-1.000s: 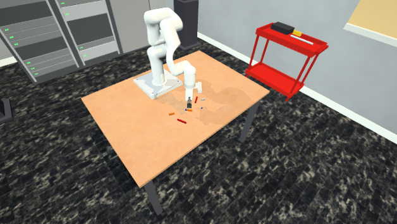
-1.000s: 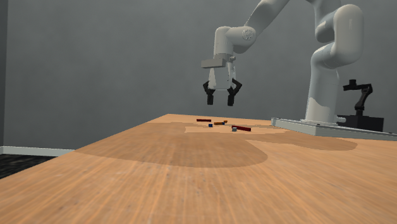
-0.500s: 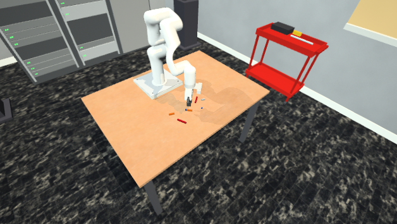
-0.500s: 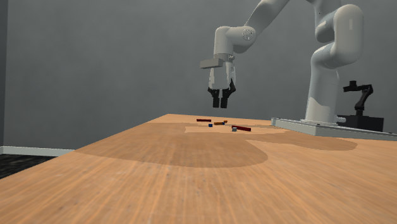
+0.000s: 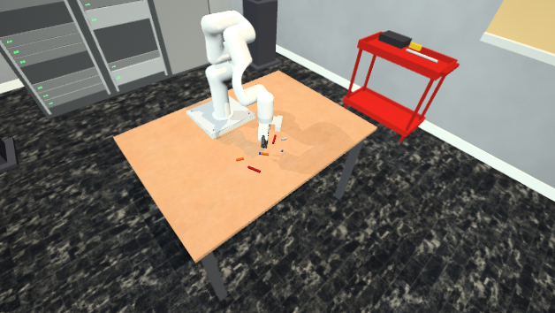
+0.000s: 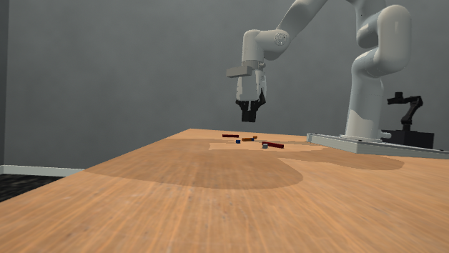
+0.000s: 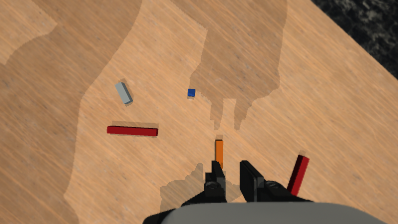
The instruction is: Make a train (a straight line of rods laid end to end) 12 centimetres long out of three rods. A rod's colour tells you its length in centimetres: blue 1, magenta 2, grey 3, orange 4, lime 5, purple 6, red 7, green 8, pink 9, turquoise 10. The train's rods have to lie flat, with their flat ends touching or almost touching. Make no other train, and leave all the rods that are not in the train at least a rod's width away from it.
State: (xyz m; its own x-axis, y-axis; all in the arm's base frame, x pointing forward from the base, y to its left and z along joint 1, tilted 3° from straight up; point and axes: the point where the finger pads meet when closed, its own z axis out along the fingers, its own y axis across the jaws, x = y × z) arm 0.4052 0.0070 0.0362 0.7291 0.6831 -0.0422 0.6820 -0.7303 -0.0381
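Observation:
My gripper [image 5: 263, 143] [image 6: 249, 119] [image 7: 228, 174] hangs well above the table, with its fingers drawn in to a narrow gap and nothing between them. Right below it lies an orange rod [image 5: 265, 154] [image 6: 247, 139] [image 7: 219, 152], with a tiny blue rod [image 5: 260, 153] at one end; my left finger hides that blue rod in the wrist view. A second blue rod [image 5: 282, 150] [image 6: 238, 141] [image 7: 191, 92] lies apart. A red rod [image 5: 274, 139] [image 6: 274, 144] [image 7: 132, 131] lies near a grey rod [image 5: 284, 139] [image 6: 264, 146] [image 7: 122, 93]. Another red rod [image 5: 254, 169] [image 6: 230, 136] [image 7: 298, 175] and another orange rod [image 5: 239, 158] lie further out.
The rods lie on a wooden table [image 5: 190, 186] [image 6: 179, 214], close to the arm's white base plate [image 5: 208, 121] [image 6: 357, 144]. A red cart [image 5: 398, 80] stands on the floor beyond the table's far right edge.

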